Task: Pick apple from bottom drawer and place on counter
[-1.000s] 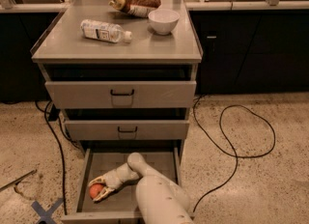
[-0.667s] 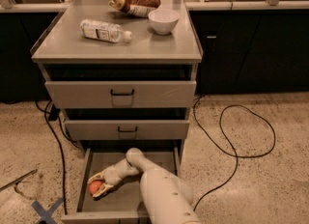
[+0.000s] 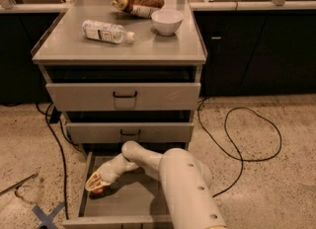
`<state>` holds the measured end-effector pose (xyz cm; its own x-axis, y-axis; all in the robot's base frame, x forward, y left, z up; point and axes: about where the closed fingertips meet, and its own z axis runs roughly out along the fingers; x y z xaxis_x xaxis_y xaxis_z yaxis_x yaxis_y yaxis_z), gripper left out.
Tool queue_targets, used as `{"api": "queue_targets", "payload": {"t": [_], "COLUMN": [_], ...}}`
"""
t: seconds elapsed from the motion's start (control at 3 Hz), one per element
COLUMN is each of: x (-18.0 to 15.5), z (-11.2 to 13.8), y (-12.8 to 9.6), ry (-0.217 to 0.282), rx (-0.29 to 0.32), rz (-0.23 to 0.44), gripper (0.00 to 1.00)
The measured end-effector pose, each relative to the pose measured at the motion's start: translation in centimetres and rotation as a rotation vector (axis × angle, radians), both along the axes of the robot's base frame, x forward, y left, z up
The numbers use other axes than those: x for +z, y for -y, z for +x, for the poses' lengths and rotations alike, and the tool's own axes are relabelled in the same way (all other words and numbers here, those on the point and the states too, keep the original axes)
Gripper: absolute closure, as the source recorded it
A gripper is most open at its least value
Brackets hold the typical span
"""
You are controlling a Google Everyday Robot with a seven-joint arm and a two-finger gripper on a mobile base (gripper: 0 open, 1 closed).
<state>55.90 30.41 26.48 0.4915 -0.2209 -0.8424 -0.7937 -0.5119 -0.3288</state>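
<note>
Claw [image 3: 97,183] is low in the bottom drawer [image 3: 136,201], lower left of the frame, at the left side of the drawer floor. It sits right on top of the apple [image 3: 99,191], touching it; only a sliver of orange-red shows under the claw tip. Cannot tell how far the claw is open or whether it grips. The apple is near the left wall.

Cream arm [image 3: 182,183] comes in from the bottom center of the frame, bends over the drawer and reaches left down to the apple. The bottom drawer is pulled out, with a flat grey floor.

Above it the middle drawer [image 3: 129,132] and top drawer [image 3: 123,96] each have a black handle, both slightly out with a dark gap over each.

Surface [image 3: 148,48], the grey cabinet top in the upper center, carries three things:
- Plastic bottle [image 3: 106,31], lying on its side at left, cap pointing right.
- White bowl [image 3: 167,21], upright at back right.
- Snack bag [image 3: 138,2], lying at the back edge, just beside the bowl.

Room: speckled stone floor [image 3: 276,183]. A black cable [image 3: 237,139] loops on the right, and another cable [image 3: 59,154] runs down the left of the cabinet. A blue tape X [image 3: 47,215] sits at bottom left. Dark cabinets [image 3: 256,50] line the wall behind.
</note>
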Motion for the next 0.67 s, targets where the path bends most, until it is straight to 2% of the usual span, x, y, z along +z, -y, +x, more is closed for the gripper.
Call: {"api": "queue_targets", "payload": {"t": [0.33, 0.67], "x": [0.08, 0.07], "z": [-0.47, -0.48], "y": [-0.18, -0.19], "ry": [-0.003, -0.003], "rx": [0.008, 0.008], "rz": [0.000, 0.000], "gripper": [1.00, 0.84]}}
